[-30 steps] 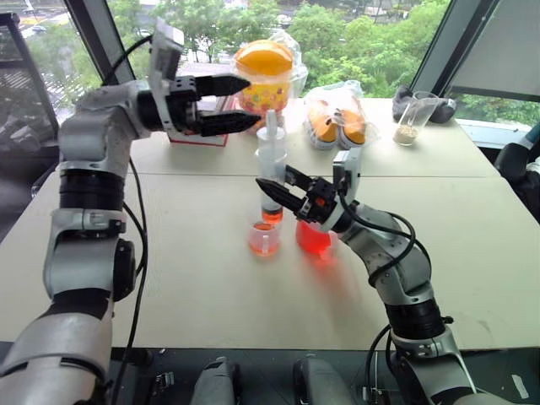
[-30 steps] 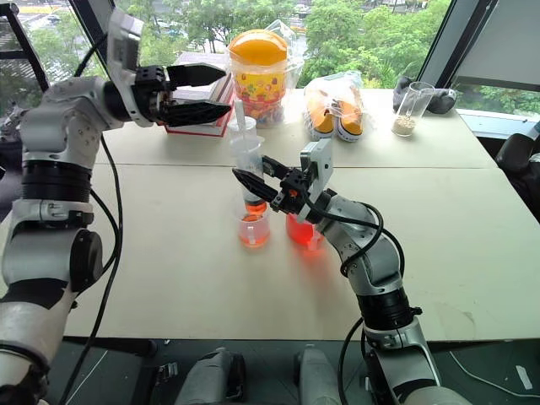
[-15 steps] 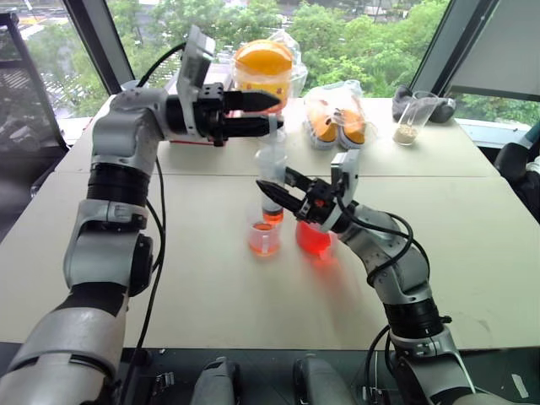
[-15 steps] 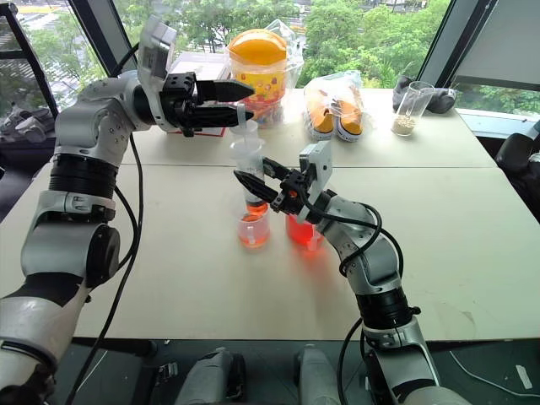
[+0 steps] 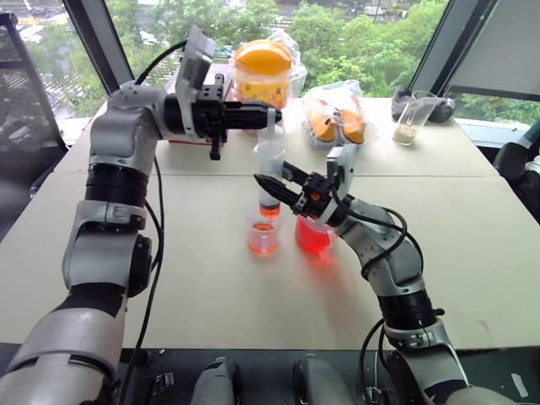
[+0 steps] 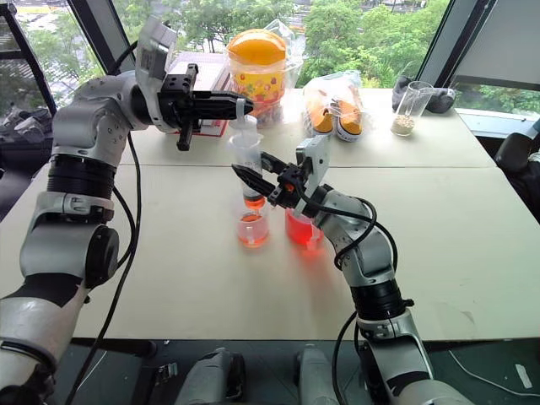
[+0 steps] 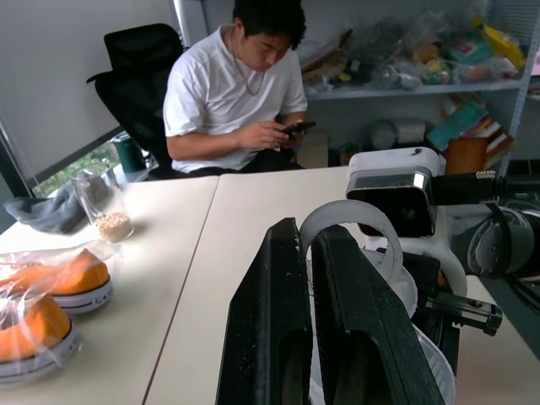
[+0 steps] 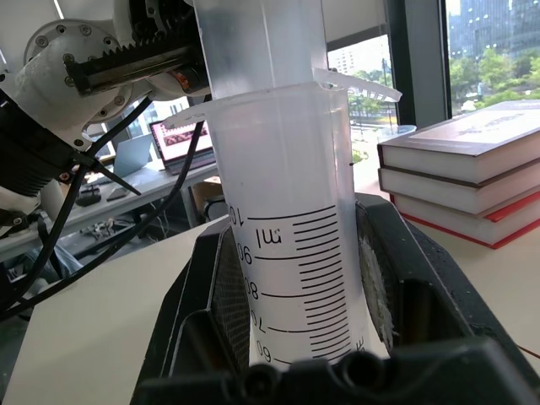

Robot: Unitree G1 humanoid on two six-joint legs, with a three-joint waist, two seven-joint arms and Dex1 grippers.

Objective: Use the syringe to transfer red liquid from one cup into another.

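The syringe [image 5: 270,164] stands upright, its orange tip just above the small beaker [image 5: 262,239], which holds a little pale red liquid. Right beside the beaker is the larger cup [image 5: 314,237], full of bright red liquid [image 5: 312,243]. My right gripper [image 5: 271,182] is shut on the syringe barrel [image 8: 295,245], at its scale marks. My left gripper [image 5: 272,117] reaches in level from the left and is shut on the white plunger head [image 7: 350,229] at the top.
At the back of the table are an orange-lidded jar [image 5: 263,72], bagged orange items [image 5: 337,120], a tumbler with beige grains [image 5: 411,120] and stacked books [image 8: 472,164]. A person [image 7: 240,93] sits off the table's right end, looking at a phone.
My left gripper moved right to the plunger and closed from wide open onto its head. The right gripper kept its hold on the barrel; the syringe stayed over the beaker.
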